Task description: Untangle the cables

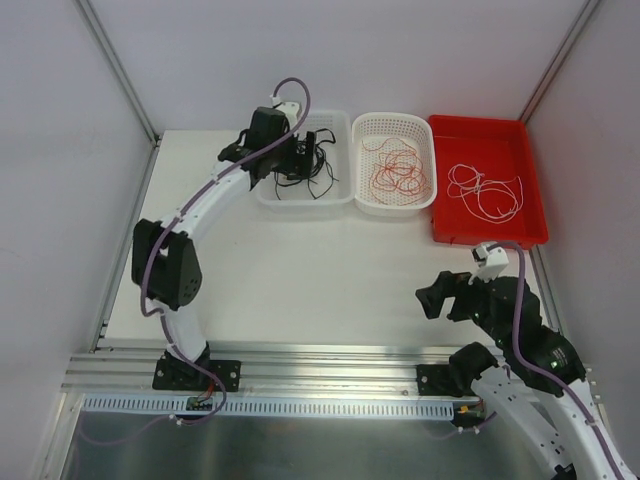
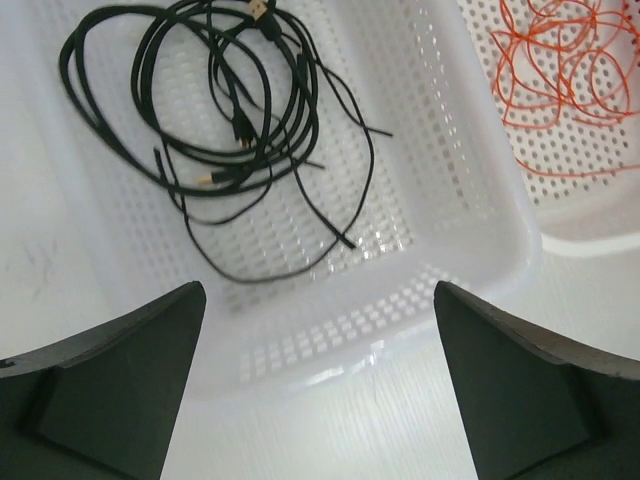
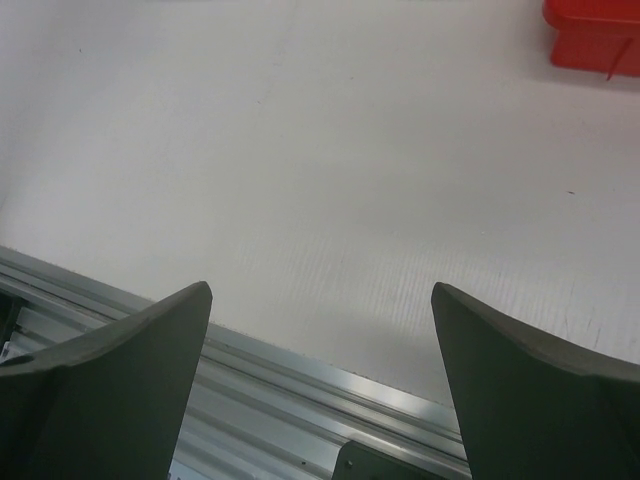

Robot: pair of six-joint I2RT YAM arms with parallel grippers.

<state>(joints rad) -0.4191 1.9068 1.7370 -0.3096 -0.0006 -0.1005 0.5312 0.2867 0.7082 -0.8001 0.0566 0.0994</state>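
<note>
Black cables with small plugs lie looped in the left white basket, and they show in the left wrist view. Orange-red cables lie in the middle white basket, also in the left wrist view. White cables lie in the red tray. My left gripper is open and empty over the near side of the left basket. My right gripper is open and empty over the table's near edge.
An aluminium rail runs along the near edge of the white table, and it shows in the right wrist view. A corner of the red tray shows there too. Walls and metal posts enclose the table.
</note>
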